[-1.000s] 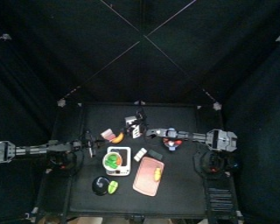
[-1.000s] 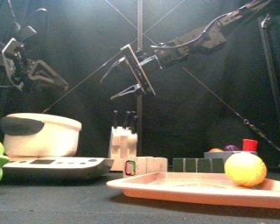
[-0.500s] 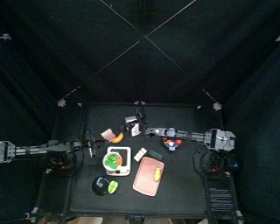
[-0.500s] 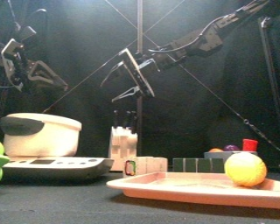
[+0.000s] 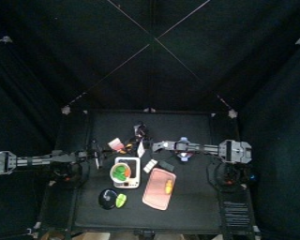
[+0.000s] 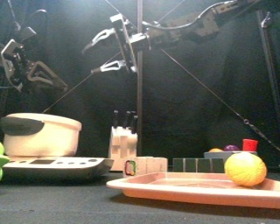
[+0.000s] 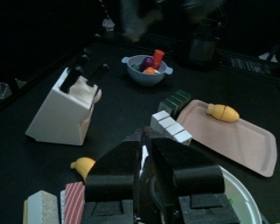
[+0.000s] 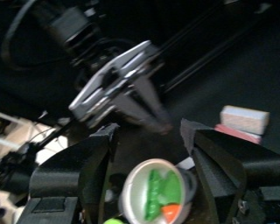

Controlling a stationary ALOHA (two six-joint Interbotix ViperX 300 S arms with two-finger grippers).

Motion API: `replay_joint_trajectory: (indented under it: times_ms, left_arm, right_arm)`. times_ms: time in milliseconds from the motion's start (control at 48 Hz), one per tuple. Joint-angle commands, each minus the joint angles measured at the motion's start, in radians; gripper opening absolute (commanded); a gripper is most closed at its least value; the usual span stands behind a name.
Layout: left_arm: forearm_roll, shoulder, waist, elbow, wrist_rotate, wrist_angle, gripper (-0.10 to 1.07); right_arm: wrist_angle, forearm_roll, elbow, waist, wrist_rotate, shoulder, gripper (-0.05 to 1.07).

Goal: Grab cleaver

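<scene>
- Hanging high over the table (image 5: 190,192), the right gripper (image 6: 109,52) has reached across the middle, and its jaws are spread wide with nothing between them.
- In the top view it sits above the knife block (image 5: 142,137), near the back of the table.
- Its own wrist view looks down between the spread jaws at a white-framed green and red item (image 8: 154,194), with the left gripper blurred beyond.
- The left gripper (image 7: 149,175) rests on its own side, clear of the table top. Its jaws are fully open and hold nothing.
- A whitish and a red-striped toy block lie on the table just in front of the left gripper, next to a banana. They are partly cut off by the frame edge. Neither gripper touches them.
- A pink tray (image 6: 178,185) at the front holds a lemon (image 6: 244,169).
- A blue bowl (image 7: 146,70) stands well behind the tray.
</scene>
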Motion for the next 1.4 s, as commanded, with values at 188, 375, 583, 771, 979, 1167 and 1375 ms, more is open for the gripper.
replay_joint_trajectory:
  times_ms: [188,375,583,771,979,1167,1375]
  left_arm:
    - [-0.002,0.002,0.002,-0.012,0.000,-0.005,0.54]
    - [-0.002,0.002,0.002,-0.011,-0.002,-0.003,0.54]
    - [-0.002,0.002,0.002,-0.011,-0.002,0.006,0.54]
    - [-0.002,0.002,0.002,-0.011,-0.002,0.008,0.54]
    - [-0.002,0.002,0.002,-0.011,-0.002,0.008,0.54]
    - [-0.002,0.002,0.002,-0.009,-0.002,0.008,0.54]
    - [-0.002,0.002,0.002,-0.008,-0.002,0.009,0.54]
  right_arm:
    - [-0.083,-0.077,-0.078,0.063,-0.017,-0.008,0.92]
    - [0.114,-0.207,-0.074,0.118,-0.017,-0.034,0.93]
    - [0.161,-0.202,-0.035,0.120,-0.017,-0.071,0.93]
    - [0.198,-0.222,-0.009,0.123,-0.023,-0.075,0.93]
    - [0.278,-0.241,0.020,0.121,-0.025,-0.107,0.92]
    - [0.442,-0.173,0.064,0.123,-0.048,-0.132,0.93]
    - [0.696,0.114,0.092,0.106,-0.238,-0.137,0.92]
